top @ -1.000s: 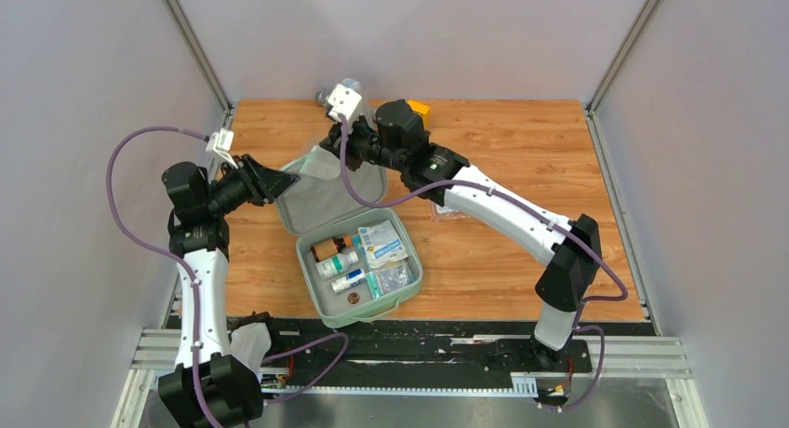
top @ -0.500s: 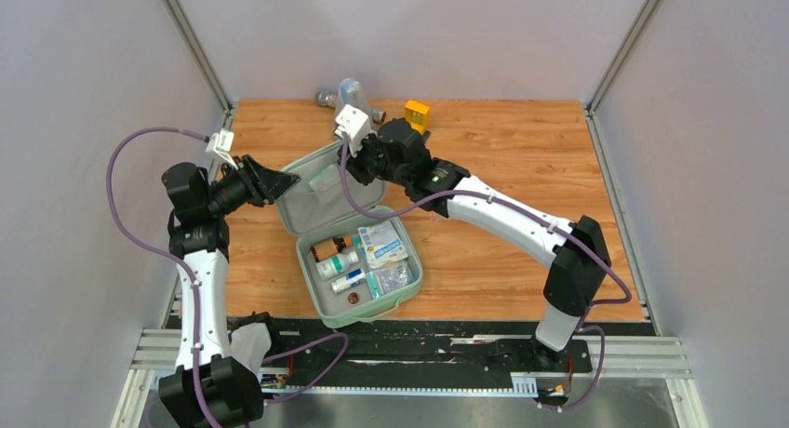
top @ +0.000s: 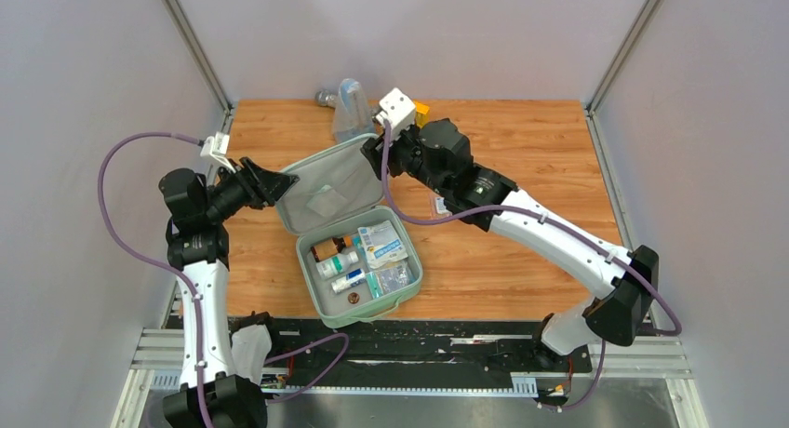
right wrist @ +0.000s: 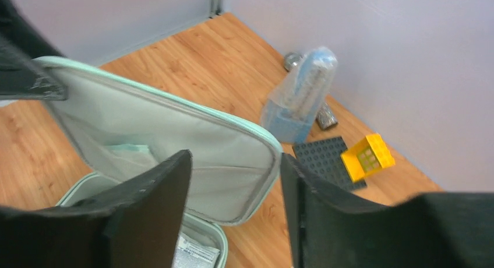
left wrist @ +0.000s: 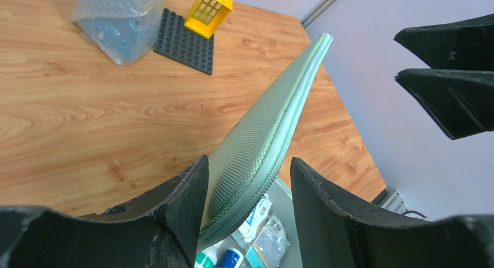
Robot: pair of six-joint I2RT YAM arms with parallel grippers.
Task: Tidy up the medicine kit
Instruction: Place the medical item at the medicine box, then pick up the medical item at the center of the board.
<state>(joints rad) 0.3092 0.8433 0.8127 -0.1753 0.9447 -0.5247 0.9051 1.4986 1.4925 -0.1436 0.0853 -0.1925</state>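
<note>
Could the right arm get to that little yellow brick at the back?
Probably yes: the right gripper is open and empty, and the yellow brick lies close beyond it, with nothing in between that I can see.

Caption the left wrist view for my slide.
Left gripper, jaws open, straddles the pale mint-green fabric medicine-kit lid edge-on; translucent bluish pouch and dark grey studded baseplate beyond.

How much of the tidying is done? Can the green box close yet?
Mostly done, it seems: bottles and packets already lie in the tray. In hand: the lid stands open, its edge between the left gripper's open jaws, while the right gripper hangs open near it, holding nothing. Left: probably folding the lid down to close the box.
</note>
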